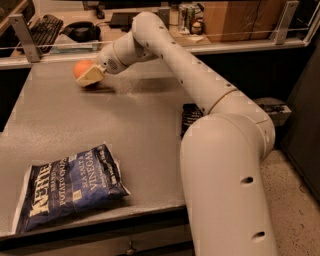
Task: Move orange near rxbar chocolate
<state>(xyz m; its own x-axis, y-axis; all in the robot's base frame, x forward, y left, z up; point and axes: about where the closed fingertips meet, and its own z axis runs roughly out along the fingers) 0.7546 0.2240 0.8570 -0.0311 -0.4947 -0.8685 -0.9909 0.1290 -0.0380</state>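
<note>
Your gripper [89,75] is at the far left part of the bench [140,130], and it is pinching the orange [80,67]. You can see one tan finger [91,75] pressed on the near side of the orange. The other finger is hidden behind the fruit. The orange sits low, right by the bench top, with a dark shadow under it. You cannot tell if it is touching the bench or just above it.

Your arm [195,75] is big and white. It reaches from the near right, across the bench, to the far left.

The rxbar [189,117] is flat and black. It lies near the right edge of the bench, and the arm hides part of it. The orange and the rxbar are well apart, with a lot of bare gray bench between them.

A blue chip bag [70,187] lies flat at the near left corner of the bench. It is far from both the orange and the rxbar.

Behind the bench, past a rail, you can see a keyboard [44,27] on the left, some cans [187,12] in the middle, and a brown box [235,15] on the right.
</note>
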